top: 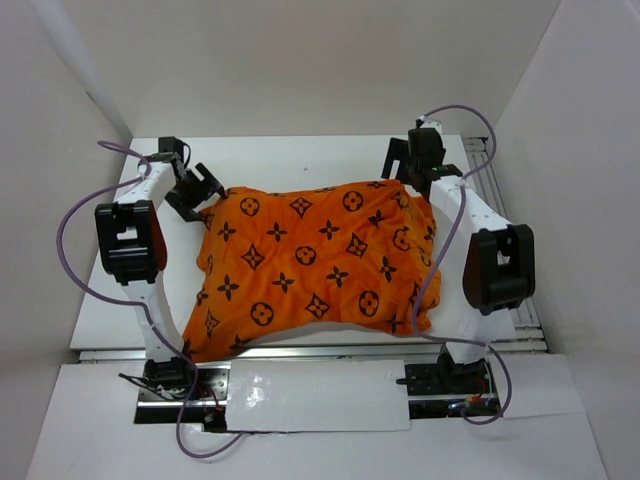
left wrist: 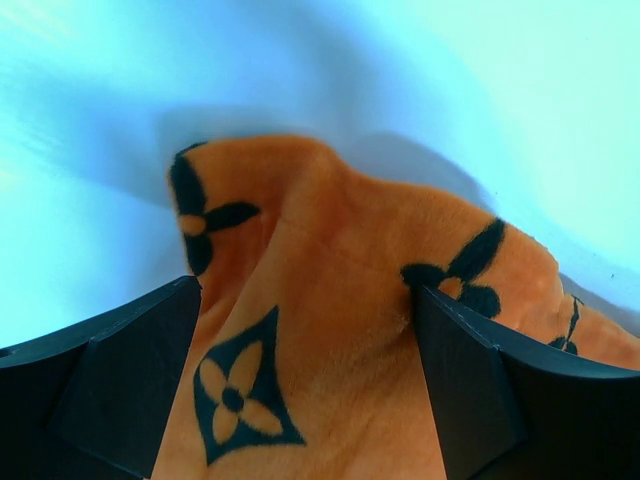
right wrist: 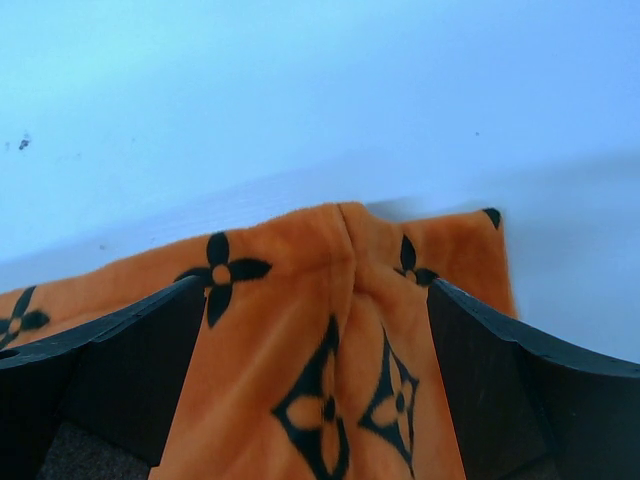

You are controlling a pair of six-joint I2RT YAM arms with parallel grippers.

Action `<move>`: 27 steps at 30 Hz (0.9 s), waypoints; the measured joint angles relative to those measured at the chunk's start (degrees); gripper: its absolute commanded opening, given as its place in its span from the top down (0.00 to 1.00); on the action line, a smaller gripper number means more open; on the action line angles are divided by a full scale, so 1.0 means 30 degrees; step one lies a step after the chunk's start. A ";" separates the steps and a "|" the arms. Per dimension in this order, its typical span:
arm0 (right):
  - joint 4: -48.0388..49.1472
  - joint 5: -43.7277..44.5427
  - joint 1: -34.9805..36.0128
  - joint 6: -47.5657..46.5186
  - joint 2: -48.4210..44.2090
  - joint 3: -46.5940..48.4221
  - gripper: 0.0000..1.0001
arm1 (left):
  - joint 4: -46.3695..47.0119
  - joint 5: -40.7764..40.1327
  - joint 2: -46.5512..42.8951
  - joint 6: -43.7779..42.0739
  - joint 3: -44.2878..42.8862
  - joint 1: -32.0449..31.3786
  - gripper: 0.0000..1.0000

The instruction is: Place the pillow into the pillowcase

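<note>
The case (top: 315, 265) is spread across the middle of the white table (top: 300, 160), between the two arms, with its orange cloth crumpled and swollen rather than flat. The pillow itself cannot be seen. From the plump shape it is probably inside the case, though this cannot be confirmed from above.

The far left corner of the case is close to the left gripper (top: 203, 203). In the left wrist view, a raised peak of orange cloth fills the gap between the two black fingers (left wrist: 130, 370) and touches both, but the jaws are fully open.

The far right corner is close to the right gripper (top: 402, 175). In the right wrist view, a creased fold of the case is seen between that gripper's open fingers (right wrist: 520, 390) in the same way, with the corner lying just beyond the tips on the table.

The near edge of the case lies close to the arm bases.
</note>
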State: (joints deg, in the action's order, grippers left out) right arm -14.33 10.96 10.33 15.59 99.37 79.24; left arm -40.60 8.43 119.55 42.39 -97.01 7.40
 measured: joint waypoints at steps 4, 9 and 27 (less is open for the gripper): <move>0.0058 0.0095 0.0007 0.0124 0.2018 0.1100 0.01 | 0.1239 0.0707 0.0051 -0.0095 0.1253 -0.0197 0.00; 0.0022 -0.0146 0.0080 0.0583 0.3708 0.1209 0.01 | 0.2142 0.0758 0.0219 -0.0146 0.2200 -0.1107 0.16; -0.4408 -0.1013 0.0022 0.0277 0.6645 1.3362 1.00 | -0.2586 0.0801 0.1268 -0.1588 -1.1817 -0.0481 1.00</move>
State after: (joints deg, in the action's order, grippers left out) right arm -27.55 7.92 10.39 16.43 119.31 119.33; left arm -48.36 10.83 123.35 37.63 -132.46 5.96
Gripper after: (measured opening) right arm 0.037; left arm 0.103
